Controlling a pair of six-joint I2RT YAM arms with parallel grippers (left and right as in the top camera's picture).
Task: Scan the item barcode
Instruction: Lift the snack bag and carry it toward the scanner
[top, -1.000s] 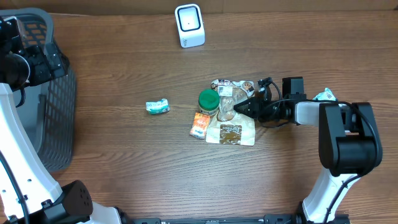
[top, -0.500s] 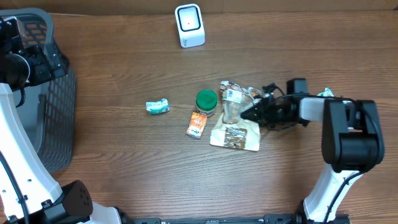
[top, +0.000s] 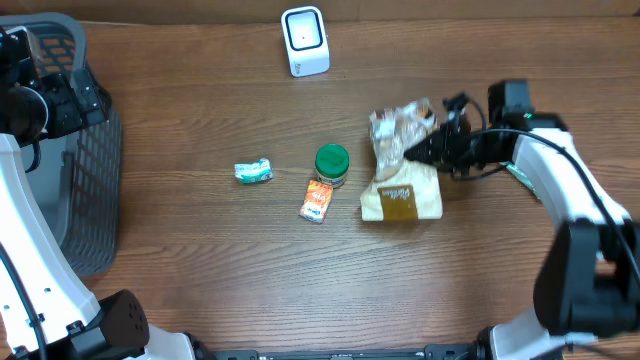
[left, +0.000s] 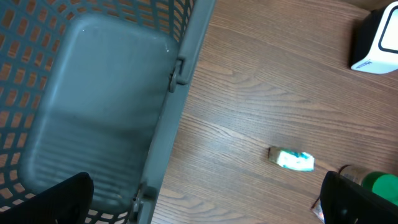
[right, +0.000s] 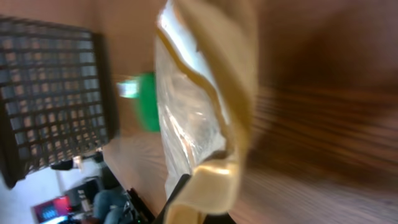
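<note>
My right gripper (top: 418, 152) is shut on a snack bag (top: 402, 198) with a tan printed lower half and a crumpled clear top. The bag hangs right of centre, apart from the green-lidded jar (top: 332, 162). In the right wrist view the bag (right: 202, 93) fills the middle and is pinched at the bottom edge by my right gripper (right: 200, 205). The white scanner (top: 304, 40) stands at the table's far edge. In the left wrist view my left gripper (left: 205, 208) stands open above the basket's rim, holding nothing.
A grey mesh basket (top: 75, 190) takes up the left edge, seen from above as the basket (left: 93, 106). An orange packet (top: 318, 201) lies by the jar. A small teal packet (top: 253, 172) lies left of it, visible as the packet (left: 293, 160).
The right gripper shut on the bag and lifted it off the table and slightly right, away from the jar. The jar and the orange packet shifted slightly left. The left arm stayed still.
</note>
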